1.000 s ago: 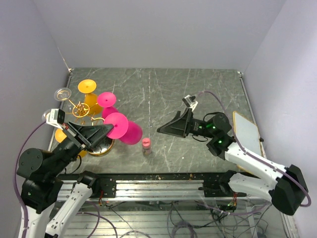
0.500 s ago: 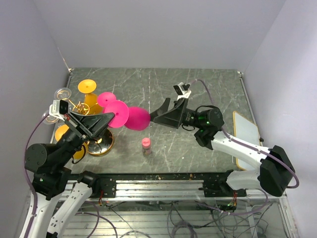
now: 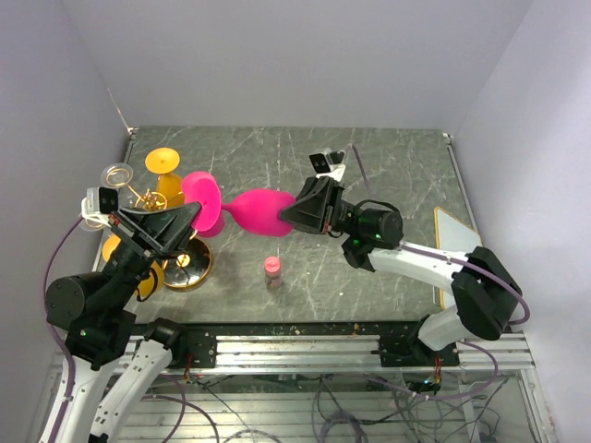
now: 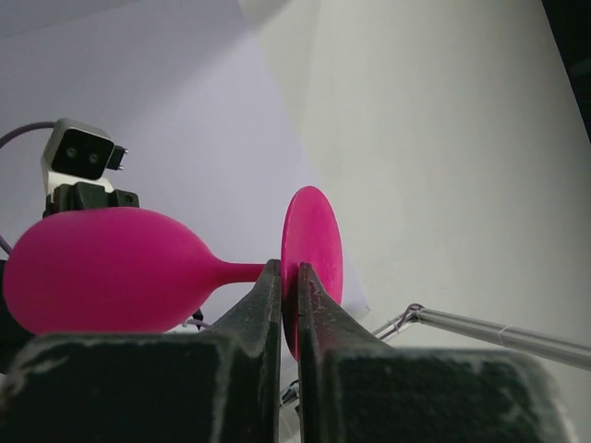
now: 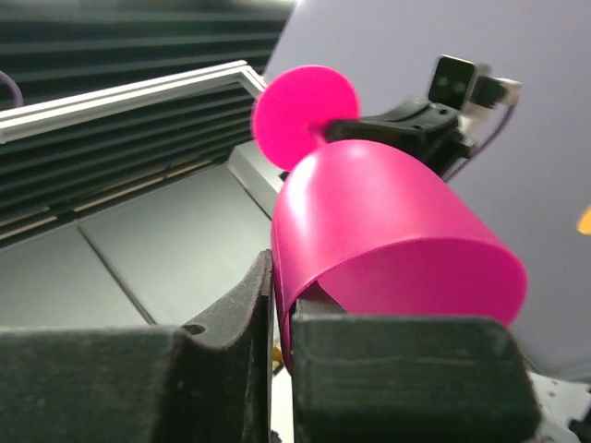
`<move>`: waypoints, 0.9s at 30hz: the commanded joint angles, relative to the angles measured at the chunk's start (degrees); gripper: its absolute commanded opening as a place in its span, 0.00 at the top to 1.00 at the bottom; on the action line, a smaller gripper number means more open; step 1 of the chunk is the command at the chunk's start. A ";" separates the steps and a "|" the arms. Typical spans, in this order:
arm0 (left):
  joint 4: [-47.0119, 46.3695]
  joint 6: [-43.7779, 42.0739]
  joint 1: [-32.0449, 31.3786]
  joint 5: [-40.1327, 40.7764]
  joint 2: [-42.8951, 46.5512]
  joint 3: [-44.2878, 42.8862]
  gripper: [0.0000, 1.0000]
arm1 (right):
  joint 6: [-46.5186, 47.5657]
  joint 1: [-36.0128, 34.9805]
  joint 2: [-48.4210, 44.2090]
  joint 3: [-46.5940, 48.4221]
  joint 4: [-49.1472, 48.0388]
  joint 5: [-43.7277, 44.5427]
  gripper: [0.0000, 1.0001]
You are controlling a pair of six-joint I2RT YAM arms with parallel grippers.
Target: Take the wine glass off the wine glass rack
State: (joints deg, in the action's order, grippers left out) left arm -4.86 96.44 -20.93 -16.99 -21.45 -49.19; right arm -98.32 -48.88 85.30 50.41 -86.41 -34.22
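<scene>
Near the bases, a small jar [image 3: 272, 269], contents unreadable. Past it, mid-air, the pink glass [image 3: 259, 210] lies sideways, seemingly free of the rack [image 3: 148, 199]. Left gripper [image 3: 196, 212] pinches its foot, right gripper [image 3: 284, 217] pinches the bowl rim. I judge a handover; next I'd release left. The bowl's inside is hidden. Farther back, the rack carries orange glasses [image 3: 163, 161].

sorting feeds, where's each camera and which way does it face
Top external: above, behind bases, looking down on grey marbled table, gold wire wine glass rack; both arms show.
Left wrist: on left gripper, facing foot of pink plastic wine glass; own fingers show.
Right wrist: on right gripper, facing its bowl rim; own fingers show.
Shared: both wrist views show that glass.
</scene>
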 commanded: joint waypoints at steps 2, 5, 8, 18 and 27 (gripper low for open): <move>5.15 -6.86 0.36 -0.19 -1.39 0.25 0.82 | -3.55 -1.31 1.13 2.21 -7.51 4.18 1.00; 10.35 -10.43 0.36 -0.24 -3.29 -2.77 0.76 | -0.61 -1.23 -0.10 2.16 -4.24 5.70 1.00; 12.56 -12.56 0.41 0.00 -4.24 -3.65 0.66 | 3.12 -0.70 -2.56 1.29 3.09 6.96 1.00; 14.32 -17.27 0.36 1.58 -2.20 -1.07 0.01 | 21.22 3.74 -22.00 -0.59 46.14 23.70 1.00; 21.71 -25.65 0.36 3.60 -2.45 -3.75 0.01 | 33.61 3.90 -30.31 4.30 75.48 49.47 1.00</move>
State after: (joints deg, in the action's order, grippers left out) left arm 13.34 76.31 -20.62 -14.24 -24.16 -50.65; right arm -72.05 -45.28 56.27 52.99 -25.32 0.54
